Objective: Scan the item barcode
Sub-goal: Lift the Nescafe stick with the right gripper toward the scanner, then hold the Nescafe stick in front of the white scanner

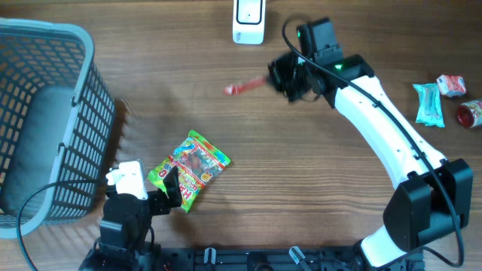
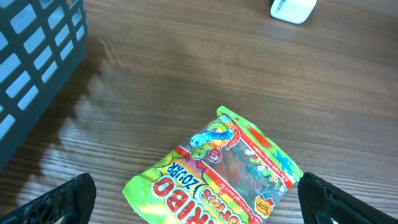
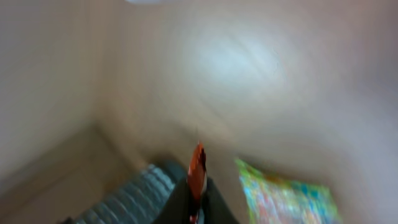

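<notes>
The small red item (image 1: 245, 87) is pinched in the right gripper (image 1: 275, 77), whose fingers are closed tight on its end. It sticks out to the side over the bare wooden table (image 1: 316, 181). It lies near the white scanner (image 1: 248, 19) at the far edge but apart from it. I judge it is held by one end so that its faces stay uncovered for the scanner. Both views blur it, so no barcode can be made out.

The right arm stretches diagonally from its base at the near right corner, its wrist turned toward the scanner.

The candy bag (image 2: 217, 168) lies flat, printed side up, beside the basket (image 1: 45, 113). The left gripper (image 2: 198, 198) hovers over its near end, fingers spread wide and holding nothing, probably ready to take it next. That arm sits folded close to its base.
</notes>
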